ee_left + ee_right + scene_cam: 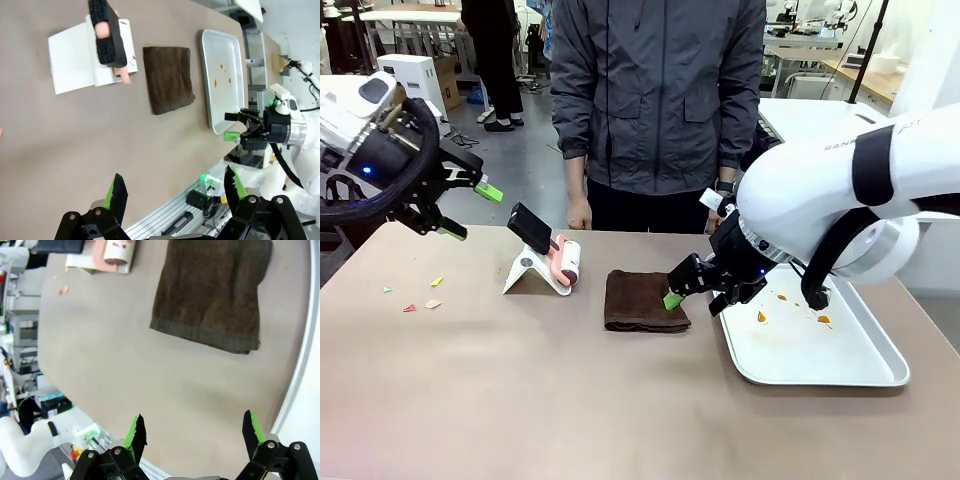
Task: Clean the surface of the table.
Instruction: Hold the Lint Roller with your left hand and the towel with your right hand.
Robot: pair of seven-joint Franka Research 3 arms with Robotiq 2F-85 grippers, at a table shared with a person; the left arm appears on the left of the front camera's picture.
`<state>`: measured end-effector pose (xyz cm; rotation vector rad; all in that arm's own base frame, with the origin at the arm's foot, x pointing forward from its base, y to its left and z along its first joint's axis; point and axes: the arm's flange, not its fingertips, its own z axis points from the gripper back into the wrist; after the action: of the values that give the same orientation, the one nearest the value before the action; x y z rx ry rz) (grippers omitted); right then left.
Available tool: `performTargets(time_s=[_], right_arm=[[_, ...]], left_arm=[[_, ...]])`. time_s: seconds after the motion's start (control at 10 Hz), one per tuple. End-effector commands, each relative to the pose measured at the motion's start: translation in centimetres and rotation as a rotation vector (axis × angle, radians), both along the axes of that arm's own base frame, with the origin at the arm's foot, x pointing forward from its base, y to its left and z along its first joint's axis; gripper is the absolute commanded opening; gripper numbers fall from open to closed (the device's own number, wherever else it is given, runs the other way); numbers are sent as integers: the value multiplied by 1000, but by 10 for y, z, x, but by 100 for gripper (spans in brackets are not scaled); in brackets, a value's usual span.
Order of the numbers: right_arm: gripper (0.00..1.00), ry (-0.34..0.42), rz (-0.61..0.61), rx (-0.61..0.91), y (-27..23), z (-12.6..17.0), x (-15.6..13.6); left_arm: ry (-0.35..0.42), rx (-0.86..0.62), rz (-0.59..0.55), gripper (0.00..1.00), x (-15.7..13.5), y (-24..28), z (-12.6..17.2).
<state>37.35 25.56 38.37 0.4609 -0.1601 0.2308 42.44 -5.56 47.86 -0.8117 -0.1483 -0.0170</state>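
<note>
The brownish-tan table [520, 400] spreads across the front view. A folded dark brown cloth [642, 300] lies flat near its middle, also in the left wrist view [168, 77] and the right wrist view [215, 295]. Small coloured scraps [420, 302] lie on the table's left part. My right gripper [705, 290] hovers open at the cloth's right edge, nothing between its fingers. My left gripper [470, 208] hangs open and high above the table's left end, holding nothing. In each wrist view the green-padded fingers [116, 192] [136, 432] stand wide apart.
A silver tray [860, 375] with orange crumbs sits at the right. A white stand [532, 275] holding a black brush [532, 228] and a pink-white tube [567, 262] stands left of the cloth. A person [655, 100] in a grey jacket stands at the far edge.
</note>
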Motion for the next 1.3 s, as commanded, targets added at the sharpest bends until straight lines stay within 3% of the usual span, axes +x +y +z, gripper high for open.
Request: performTargets(time_s=[0.0,0.2,0.4,0.8,1.2], right_arm=[[100,34,-29,-85,29,-11,57],[100,64,-58,-125,51,-31,96],[100,40,-129,-159,58,-40,118],[100,82,-138,-293,74,-52,145],[100,75,-217,-306,77,-69,151]], left_arm=[[41,37,-30,100,36,-17,-7],[93,32,43,100,66,-18,-18],[161,75,52,100,82,-12,-30],[139,108,42,100,112,-23,-41],[183,159,44,100,126,-29,-55]])
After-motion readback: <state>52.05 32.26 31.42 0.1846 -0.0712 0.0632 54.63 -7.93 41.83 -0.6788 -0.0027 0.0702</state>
